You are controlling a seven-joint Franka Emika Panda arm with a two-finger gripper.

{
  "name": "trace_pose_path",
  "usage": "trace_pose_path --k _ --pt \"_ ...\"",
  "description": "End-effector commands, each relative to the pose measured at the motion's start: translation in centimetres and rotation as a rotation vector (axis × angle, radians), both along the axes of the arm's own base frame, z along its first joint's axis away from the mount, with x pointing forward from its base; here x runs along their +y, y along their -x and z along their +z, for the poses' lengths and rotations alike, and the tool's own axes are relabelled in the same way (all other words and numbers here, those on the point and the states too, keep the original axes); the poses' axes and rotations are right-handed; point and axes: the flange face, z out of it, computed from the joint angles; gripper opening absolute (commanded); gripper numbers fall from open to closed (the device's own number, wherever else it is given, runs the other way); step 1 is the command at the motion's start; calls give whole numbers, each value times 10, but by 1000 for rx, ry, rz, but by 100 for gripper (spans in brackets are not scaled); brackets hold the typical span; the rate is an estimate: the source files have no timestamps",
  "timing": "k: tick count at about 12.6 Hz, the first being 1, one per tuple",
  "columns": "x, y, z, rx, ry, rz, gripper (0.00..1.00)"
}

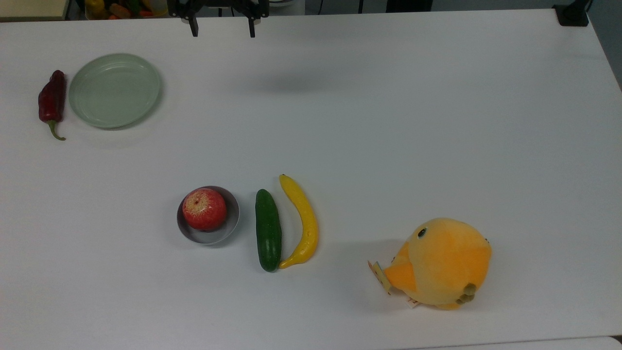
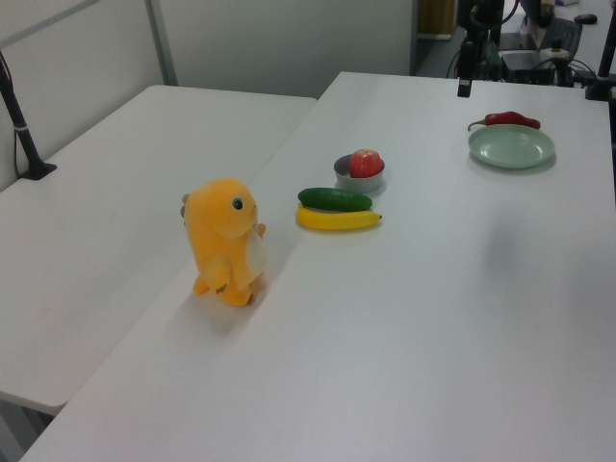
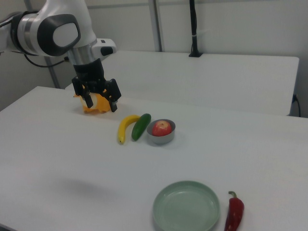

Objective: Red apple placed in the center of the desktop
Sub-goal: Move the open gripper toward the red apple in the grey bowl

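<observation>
The red apple (image 1: 204, 208) sits in a small grey bowl (image 1: 233, 217) on the white desktop (image 1: 388, 121), in the lower left of the top view. The left view has the apple (image 2: 365, 162) in its bowl (image 2: 358, 180) beyond the cucumber. In the right view the apple (image 3: 162, 127) rests in the bowl (image 3: 161, 139) near the middle. My gripper (image 1: 223, 30) hangs open and empty high over the far table edge at the top view's upper left, far from the apple. The right view shows the gripper (image 3: 101, 104) with its fingers spread, in front of the yellow toy.
A green cucumber (image 1: 268, 229) and a yellow banana (image 1: 303, 221) lie just to the top view's right of the bowl. An orange plush chick (image 1: 442, 262) stands at the lower right. A pale green plate (image 1: 114, 90) and a dark-red chili (image 1: 51, 101) lie at the upper left.
</observation>
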Motion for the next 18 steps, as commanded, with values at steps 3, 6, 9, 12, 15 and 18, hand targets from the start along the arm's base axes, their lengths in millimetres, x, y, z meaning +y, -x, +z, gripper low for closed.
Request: trace_pose_path --k 3,6,9,12,15,18 --pt "1 -14 -27 45 7 29 100" --pt "-3 -46 -38 -16 11 22 100" --pt "-15 -79 -60 -159 -6 -5 100" --pt "-40 -108 -90 -295 -9 -48 100" --pt "-50 -130 -133 -367 -19 -75 100" --pt "-50 -143 -170 -411 -24 -83 100"
